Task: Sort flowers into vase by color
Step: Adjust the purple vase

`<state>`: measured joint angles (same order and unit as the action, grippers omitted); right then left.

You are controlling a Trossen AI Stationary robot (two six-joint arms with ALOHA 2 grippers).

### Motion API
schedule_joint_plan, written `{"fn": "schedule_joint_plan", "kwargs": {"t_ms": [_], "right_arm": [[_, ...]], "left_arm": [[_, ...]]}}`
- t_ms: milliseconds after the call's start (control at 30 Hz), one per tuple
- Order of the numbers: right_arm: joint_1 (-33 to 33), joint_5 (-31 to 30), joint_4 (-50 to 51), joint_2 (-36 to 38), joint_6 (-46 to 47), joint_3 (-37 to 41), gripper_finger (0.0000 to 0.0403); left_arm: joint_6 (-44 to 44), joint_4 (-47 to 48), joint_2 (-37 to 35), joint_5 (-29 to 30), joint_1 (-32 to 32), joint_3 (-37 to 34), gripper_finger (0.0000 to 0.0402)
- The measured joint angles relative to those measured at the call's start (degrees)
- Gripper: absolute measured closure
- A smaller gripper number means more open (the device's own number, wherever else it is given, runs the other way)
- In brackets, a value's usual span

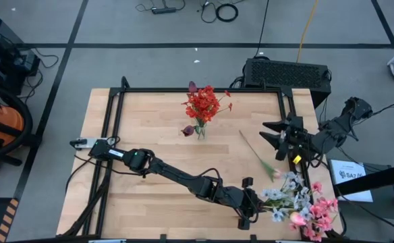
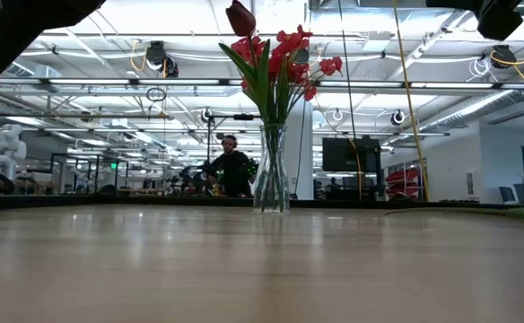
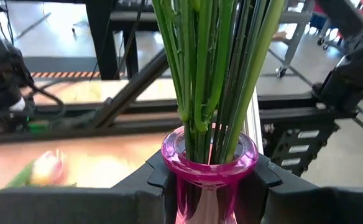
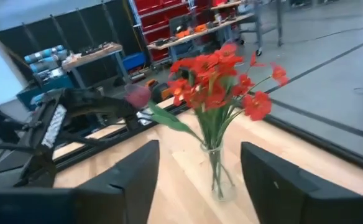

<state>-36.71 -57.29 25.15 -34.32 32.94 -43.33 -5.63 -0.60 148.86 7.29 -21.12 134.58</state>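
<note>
A clear glass vase (image 1: 200, 128) stands at the table's far middle on its base, holding bright red clusters (image 1: 202, 104) and maroon tulip buds (image 1: 187, 130); the low view shows it (image 2: 271, 179) upright. A pink glass vase (image 3: 209, 162) holds several green stems, topped by pink and pale blue blossoms (image 1: 301, 206) near the right near corner. My left gripper (image 1: 249, 206) is shut on that vase. A loose pink-budded sprig (image 1: 259, 154) lies flat on the table. My right gripper (image 1: 264, 131) hovers open right of the red bouquet (image 4: 222, 84). My left gripper (image 3: 209, 186) pinches the pink vase's neck (image 3: 209, 158) just under its flared rim, one finger (image 3: 153, 183) on each side. The fingers come level from the table's left. The vase stands upright in the hold; its base is hidden, so I cannot tell whether it rests on the table.
A black vented box (image 1: 288, 73) sits beyond the far right corner, and a sheet of paper (image 1: 349, 179) lies off the right edge. Black frame rails (image 1: 116, 135) run along the table's sides. A person (image 2: 231, 166) stands far behind the table.
</note>
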Motion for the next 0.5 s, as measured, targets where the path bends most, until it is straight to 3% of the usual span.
{"fn": "schedule_joint_plan", "kwargs": {"t_ms": [167,300,500], "right_arm": [[-0.02,5.65,1.34,0.74,0.19,0.0,0.0168],[-0.02,9.0,4.44,0.76,3.87,0.0,0.0173],[-0.04,12.95,10.38,1.81,8.58,0.0,0.0187]], "left_arm": [[0.68,-1.65,-0.26,1.06,-0.02,-0.24,0.0292],[1.88,-4.57,-0.31,5.06,-0.03,-3.63,0.0292],[0.57,-6.38,-0.85,6.45,-0.15,-8.81,0.0292]]}}
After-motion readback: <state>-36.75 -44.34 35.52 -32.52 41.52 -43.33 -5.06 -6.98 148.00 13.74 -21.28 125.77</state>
